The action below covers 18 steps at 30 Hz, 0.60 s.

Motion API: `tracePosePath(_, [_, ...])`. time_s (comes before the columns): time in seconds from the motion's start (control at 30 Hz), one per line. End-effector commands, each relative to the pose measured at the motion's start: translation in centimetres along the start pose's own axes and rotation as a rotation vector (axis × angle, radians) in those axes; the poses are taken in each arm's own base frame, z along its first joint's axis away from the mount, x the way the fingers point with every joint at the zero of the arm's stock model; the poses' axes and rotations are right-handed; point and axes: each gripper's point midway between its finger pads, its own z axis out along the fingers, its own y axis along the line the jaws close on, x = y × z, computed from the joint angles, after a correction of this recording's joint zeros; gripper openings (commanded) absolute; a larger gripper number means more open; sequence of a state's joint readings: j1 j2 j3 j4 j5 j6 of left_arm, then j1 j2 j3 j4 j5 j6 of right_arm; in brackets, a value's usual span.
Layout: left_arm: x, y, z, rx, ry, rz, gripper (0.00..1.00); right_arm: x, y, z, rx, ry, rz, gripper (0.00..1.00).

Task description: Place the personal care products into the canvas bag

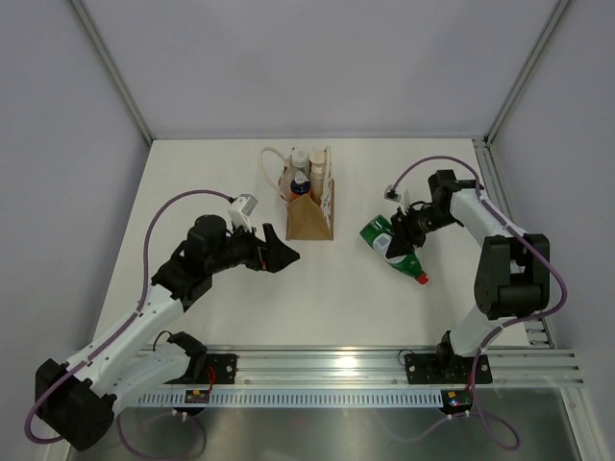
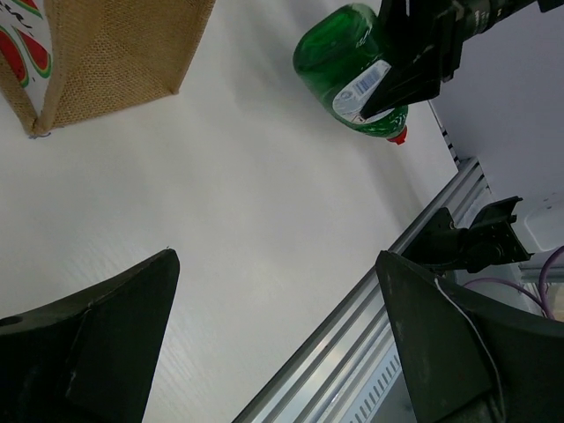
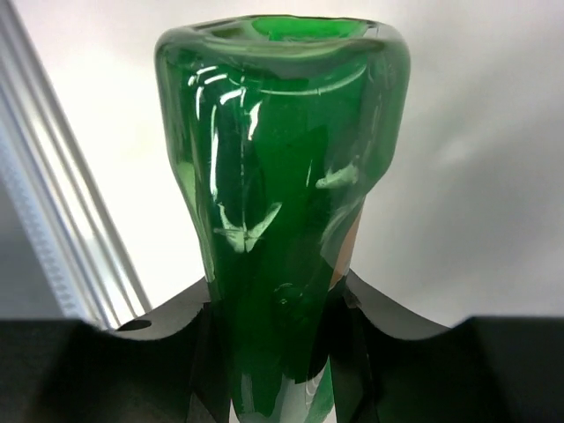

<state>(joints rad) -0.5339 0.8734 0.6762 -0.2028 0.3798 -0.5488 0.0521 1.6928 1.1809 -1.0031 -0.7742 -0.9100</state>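
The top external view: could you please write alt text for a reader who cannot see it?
Over a white table, the right hand grips a green bottle with a red cap, just right of an upright tan bag that holds several bottles. The left hand hangs open on the bag's other side.

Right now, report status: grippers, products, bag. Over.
Left gripper open, empty. Right gripper shut on green bottle, right of canvas bag. Bottles in bag. Nothing between them.

Tan canvas bag [image 1: 309, 219] stands upright, far centre, apparently holding pale bottles [image 1: 318, 158]. The green red-capped bottle [image 1: 377, 231] lies tilted to its right.
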Motion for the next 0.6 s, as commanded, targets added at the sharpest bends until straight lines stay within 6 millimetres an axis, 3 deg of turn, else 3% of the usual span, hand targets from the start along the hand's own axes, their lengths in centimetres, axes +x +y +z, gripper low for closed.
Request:
tracePosePath(0.0, [-2.0, -2.4, 0.1, 0.088, -0.05, 0.048, 0.99, -8.7, 5.0, -3.9, -0.121, -0.312, 0.0, 0.0])
tracePosePath(0.17, [-2.1, -2.1, 0.2, 0.074, -0.067, 0.049, 0.99, -13.8, 7.3, -6.6, -0.16, -0.453, -0.042, 0.0])
tracePosePath(0.27, [-2.3, -2.0, 0.0, 0.068, -0.083, 0.057, 0.99, -18.2, 10.0, -8.4, -0.145, -0.51, -0.181, 0.0])
tracePosePath(0.3, [-2.3, -1.7, -0.1, 0.051, -0.088, 0.057, 0.99, -19.3, 11.5, -8.0, -0.166, -0.507, -0.223, 0.0])
tracePosePath(0.37, [-2.5, -1.5, -0.3, 0.036, -0.1, 0.069, 0.99, -22.1, 12.5, -8.0, -0.165, -0.537, -0.278, 0.0])
tracePosePath(0.43, [-2.7, -1.2, -0.8, 0.01, -0.114, 0.073, 0.99, -26.0, 14.7, -8.8, -0.167, -0.595, -0.361, 0.0])
tracePosePath(0.53, [-2.6, -0.8, -1.6, -0.026, -0.124, 0.069, 0.99, -31.0, 16.0, -8.8, -0.153, -0.66, -0.413, 0.0])
tracePosePath(0.57, [-2.3, -0.5, -1.8, -0.037, -0.122, 0.065, 0.99, -32.1, 15.2, -7.6, -0.151, -0.658, -0.398, 0.0])
